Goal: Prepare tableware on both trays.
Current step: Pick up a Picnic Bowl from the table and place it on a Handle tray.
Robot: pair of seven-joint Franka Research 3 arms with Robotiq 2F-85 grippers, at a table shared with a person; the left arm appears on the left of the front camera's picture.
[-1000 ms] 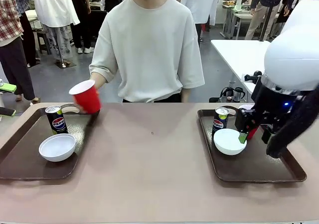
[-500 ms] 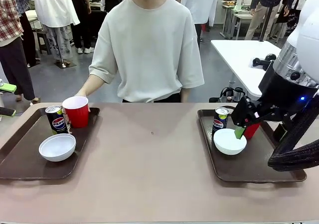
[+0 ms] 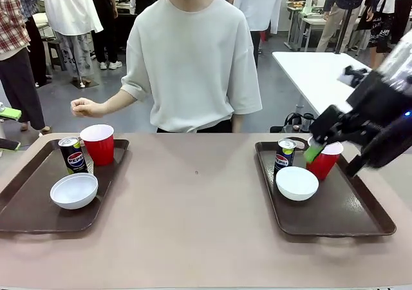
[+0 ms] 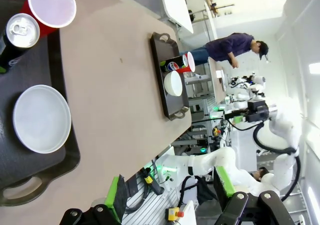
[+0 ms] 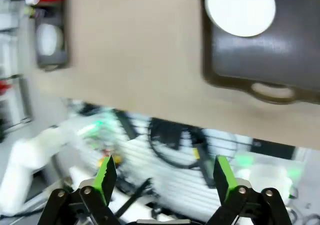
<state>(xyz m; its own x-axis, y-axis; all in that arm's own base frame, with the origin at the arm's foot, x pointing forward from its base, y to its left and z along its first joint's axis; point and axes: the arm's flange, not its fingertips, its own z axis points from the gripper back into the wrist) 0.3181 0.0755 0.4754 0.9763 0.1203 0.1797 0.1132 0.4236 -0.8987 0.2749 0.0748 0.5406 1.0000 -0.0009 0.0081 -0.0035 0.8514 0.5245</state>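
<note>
Since each dark brown tray already carries a red cup, a white bowl and a Pepsi can, the setting looks essentially done. At lower left, the left tray holds its cup, can and bowl; at right, the right tray holds its cup, can and bowl. Both the right gripper and left gripper gape empty.

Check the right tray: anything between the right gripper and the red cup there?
Nothing visible. In the front view the right gripper, fingers open, is rising well above the red cup on the right tray. The can and bowl lie off to the side.
</note>
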